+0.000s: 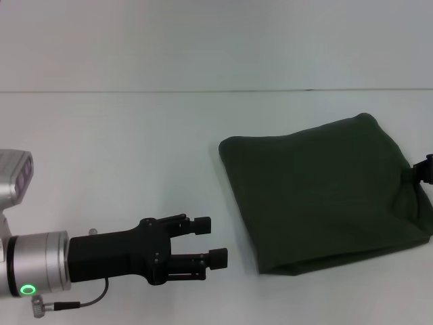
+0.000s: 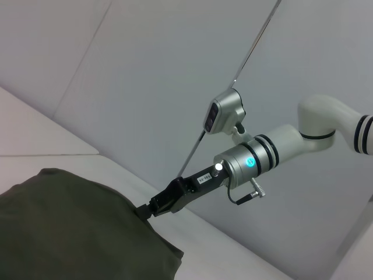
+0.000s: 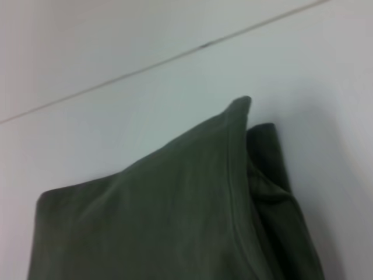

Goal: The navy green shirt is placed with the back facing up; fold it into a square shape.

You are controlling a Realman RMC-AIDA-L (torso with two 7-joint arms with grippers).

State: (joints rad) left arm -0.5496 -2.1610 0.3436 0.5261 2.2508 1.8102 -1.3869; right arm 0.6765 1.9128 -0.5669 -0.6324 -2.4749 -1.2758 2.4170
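Left claw (image 1: 215,240) hovers apart; shirt (image 1: 325,193) folded on white table (image 1: 135,156).

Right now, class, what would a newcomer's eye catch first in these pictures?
The navy green shirt stands out, already folded into a rough square on the white table, toward the robot's right. The right gripper pinches its right edge, while the left gripper hovers open, apart from the cloth.
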